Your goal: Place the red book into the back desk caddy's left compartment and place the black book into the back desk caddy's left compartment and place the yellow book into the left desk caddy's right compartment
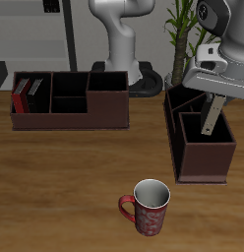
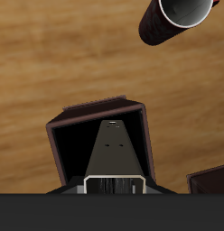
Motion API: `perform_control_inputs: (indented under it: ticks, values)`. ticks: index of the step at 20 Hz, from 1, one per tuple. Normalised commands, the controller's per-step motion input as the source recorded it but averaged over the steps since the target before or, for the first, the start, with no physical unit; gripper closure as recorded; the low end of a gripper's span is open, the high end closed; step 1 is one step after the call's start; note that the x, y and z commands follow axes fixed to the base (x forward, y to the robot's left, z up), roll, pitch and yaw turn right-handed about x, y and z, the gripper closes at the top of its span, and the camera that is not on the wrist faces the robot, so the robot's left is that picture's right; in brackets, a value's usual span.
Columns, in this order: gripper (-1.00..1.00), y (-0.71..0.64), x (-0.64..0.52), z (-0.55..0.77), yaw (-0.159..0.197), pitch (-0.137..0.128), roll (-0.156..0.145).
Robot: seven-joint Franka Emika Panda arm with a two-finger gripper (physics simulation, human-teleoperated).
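One small grey-olive yellow book (image 2: 112, 149), pinched in the two-finger gripper (image 1: 211, 120), hangs inside dark-brown end-on left desk caddy (image 1: 198, 167) front compartment: keep vertical, lower w/o scraping walls, then release.

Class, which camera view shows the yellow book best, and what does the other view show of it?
The wrist view: the yellow book fills the middle, held upright in the hand over a compartment of the left caddy. The exterior view shows only a pale sliver of the book dipping into that caddy, only its top end hidden by the hand.
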Motion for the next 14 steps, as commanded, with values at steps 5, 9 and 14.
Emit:
perform_control_inputs:
  ticks: [5, 9, 14]
  values:
    - [1.0, 0.07, -0.07, -0.23, 0.002, 0.024, 0.03]
    - [1.0, 0.03, 0.01, -0.21, 0.005, 0.035, 0.018]
    - [1.0, -0.04, 0.01, -0.16, 0.002, 0.005, 0.006]
